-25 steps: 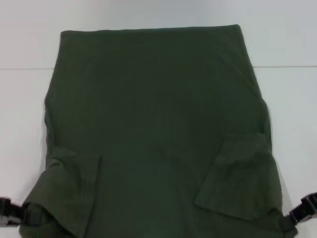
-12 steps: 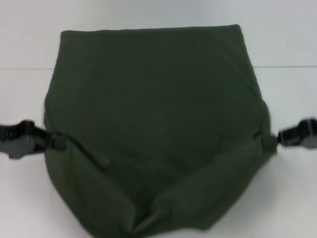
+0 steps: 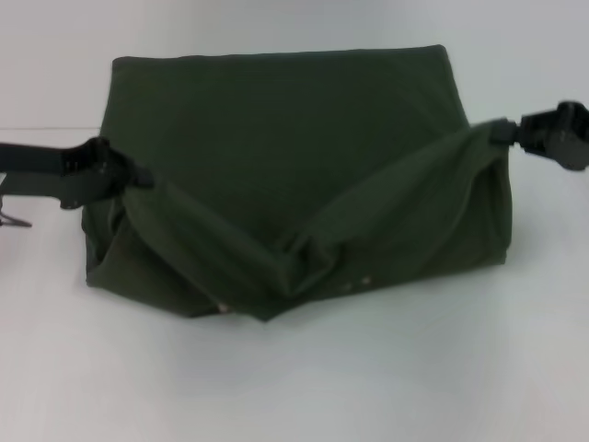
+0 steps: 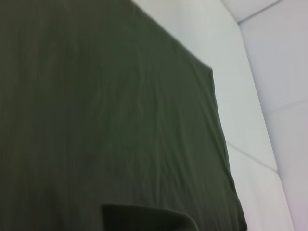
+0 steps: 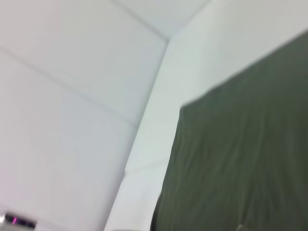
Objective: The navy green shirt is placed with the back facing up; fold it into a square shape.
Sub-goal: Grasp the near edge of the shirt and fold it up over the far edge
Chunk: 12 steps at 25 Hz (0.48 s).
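Near edge of the navy green shirt (image 3: pixel 276 175) now hangs from my grippers, sagging in a V; a second ago it lay flat by me. Left gripper (image 3: pixel 138 175) and right gripper (image 3: pixel 502 132) are each clenched on a corner, carrying it away from me. Half-fold underway. Far hem straight; open table beyond.

The head view looks forward and down from above, taking in the whole navy green shirt (image 3: pixel 285 175) on the white table (image 3: pixel 368 378). Each wrist view sits close over the cloth, looking along it toward the far table edge. All three share the shirt's far part.
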{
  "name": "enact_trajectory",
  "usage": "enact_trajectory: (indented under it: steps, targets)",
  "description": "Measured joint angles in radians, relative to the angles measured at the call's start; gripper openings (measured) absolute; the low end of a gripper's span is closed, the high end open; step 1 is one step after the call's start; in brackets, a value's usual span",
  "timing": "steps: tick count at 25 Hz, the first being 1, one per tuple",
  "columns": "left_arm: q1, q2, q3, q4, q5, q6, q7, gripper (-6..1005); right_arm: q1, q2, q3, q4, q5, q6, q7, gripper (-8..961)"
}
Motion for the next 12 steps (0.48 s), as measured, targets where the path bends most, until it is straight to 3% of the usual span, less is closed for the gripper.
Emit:
enact_trajectory:
  steps: [12]
  targets:
    - [-0.061, -0.009, 0.0, 0.004, -0.002, -0.244, -0.042, 20, 0.035, 0.062, -0.003, 0.033, 0.129, 0.357, -0.089, 26]
